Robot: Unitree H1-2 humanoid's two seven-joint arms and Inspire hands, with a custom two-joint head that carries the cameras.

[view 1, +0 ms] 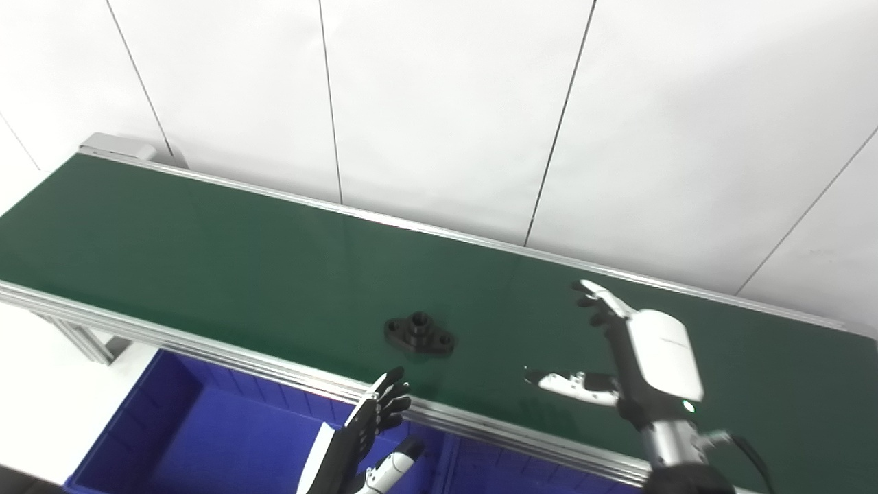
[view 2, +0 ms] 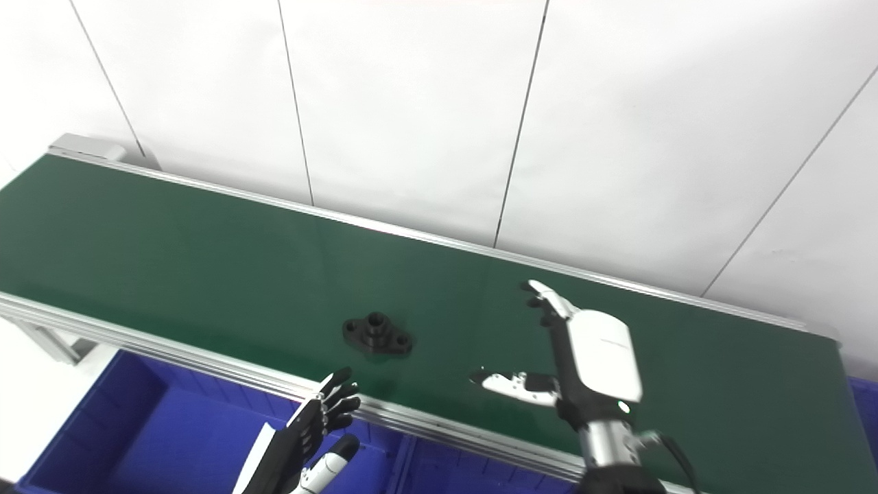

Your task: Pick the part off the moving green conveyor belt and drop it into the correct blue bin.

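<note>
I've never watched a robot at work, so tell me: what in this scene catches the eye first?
A long dark green conveyor belt runs slantwise across the picture before a white panelled wall. On it, near its front edge, lies one small black flanged part. The white-backed right hand is open above the belt to the part's right, while the black left hand waits open over the deep blue plastic bin below the belt's front rail.

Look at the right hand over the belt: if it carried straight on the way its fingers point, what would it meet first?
Probably nothing soon: the right hand points up-belt toward the far rail. The black part lies off to its left, outside that line. Depth is uncertain.
</note>
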